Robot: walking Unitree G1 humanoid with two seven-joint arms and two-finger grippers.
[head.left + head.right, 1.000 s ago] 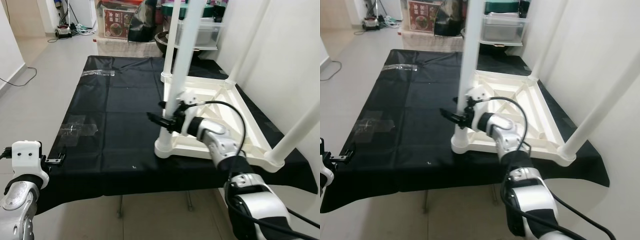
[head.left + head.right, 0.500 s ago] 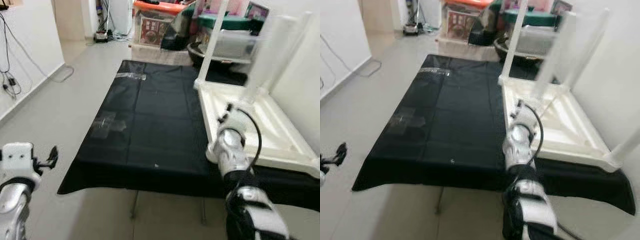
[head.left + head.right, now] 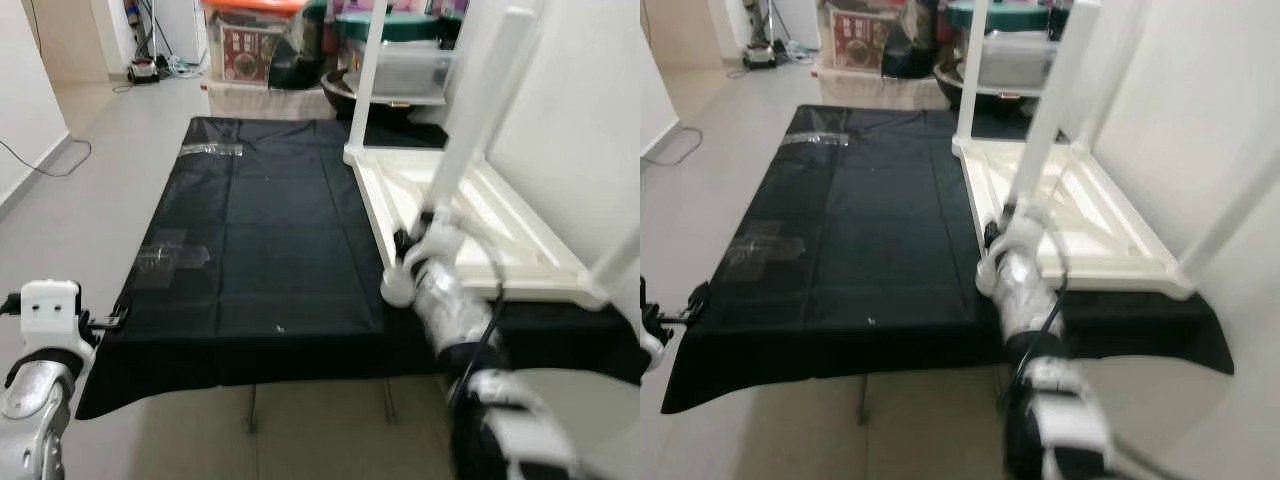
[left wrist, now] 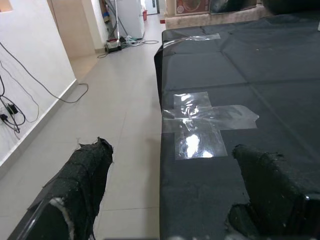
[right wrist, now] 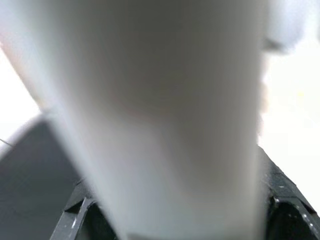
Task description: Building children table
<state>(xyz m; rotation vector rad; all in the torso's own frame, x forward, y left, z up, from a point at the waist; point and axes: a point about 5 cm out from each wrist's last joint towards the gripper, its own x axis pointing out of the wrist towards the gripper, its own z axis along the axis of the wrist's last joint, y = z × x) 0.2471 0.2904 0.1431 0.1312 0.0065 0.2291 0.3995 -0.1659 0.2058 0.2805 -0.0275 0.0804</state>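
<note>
A white children's table (image 3: 560,278) lies upside down on the right side of a black cloth (image 3: 270,220), its legs pointing up. My right gripper (image 3: 403,243) is at the foot of the near left leg (image 3: 470,120). In the right wrist view that leg (image 5: 165,110) lies between the two black fingers (image 5: 80,215), which close on its sides. My left gripper (image 3: 105,322) hangs open at the cloth's near left corner. In the left wrist view the left gripper (image 4: 175,150) holds nothing.
Clear tape patches (image 3: 170,255) are stuck on the cloth's left part. Boxes and bins (image 3: 250,45) stand at the far end, with a clear tub (image 3: 405,70) beside them. A white wall (image 3: 590,120) runs close on the right. Grey floor with a cable (image 3: 40,165) lies to the left.
The head camera has swung, so the whole scene has shifted. My right gripper, which pointed left around the near leg, still has that leg between its fingers. The left arm stays by the corner.
</note>
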